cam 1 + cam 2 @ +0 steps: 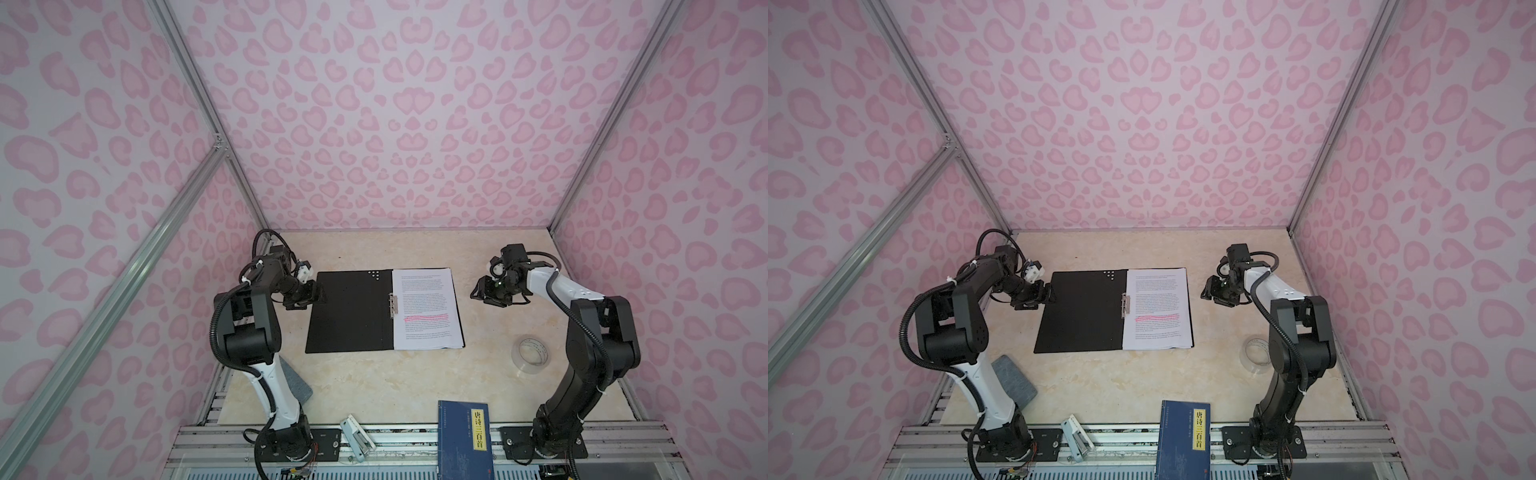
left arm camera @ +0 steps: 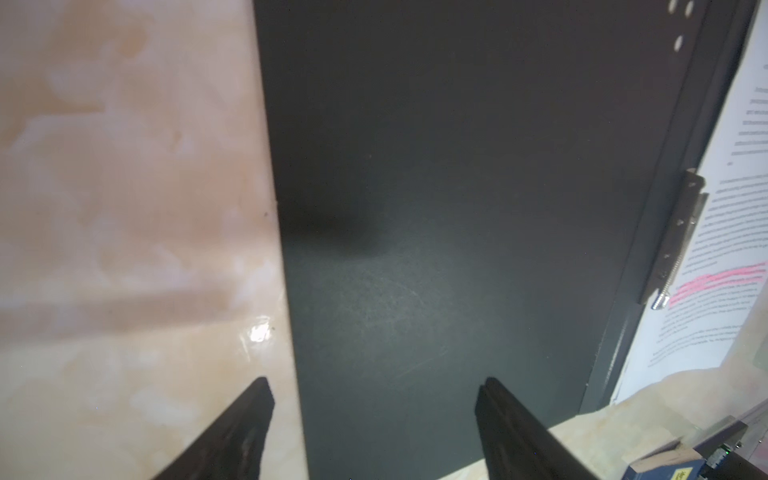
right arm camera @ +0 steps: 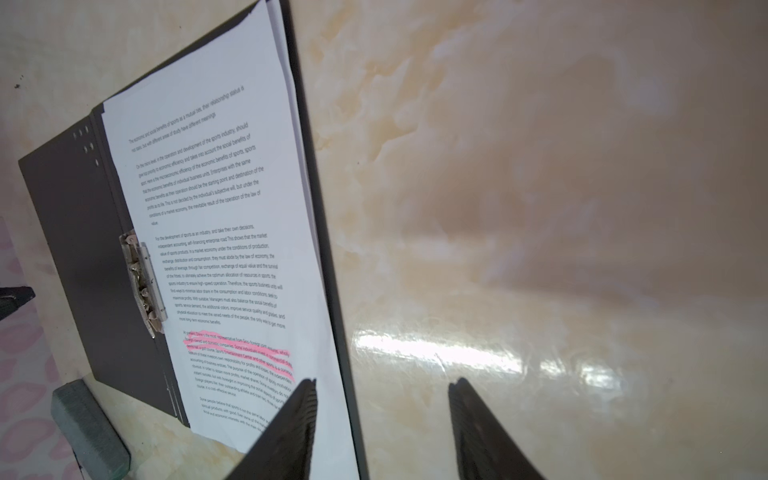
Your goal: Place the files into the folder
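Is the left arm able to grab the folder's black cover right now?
Probably yes: its open fingers straddle the cover's outer edge, and nothing lies in the way.

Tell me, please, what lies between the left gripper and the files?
Between left gripper and files lies only the folder, its bare black cover and metal clip, as both top views show.

Left arm (image 1: 249,328) and right arm (image 1: 619,332) look the same tbh: chunky black joints, glossy white link covers (image 1: 278,390), black ribbed cables (image 1: 214,332), little white zip ties (image 1: 601,389).
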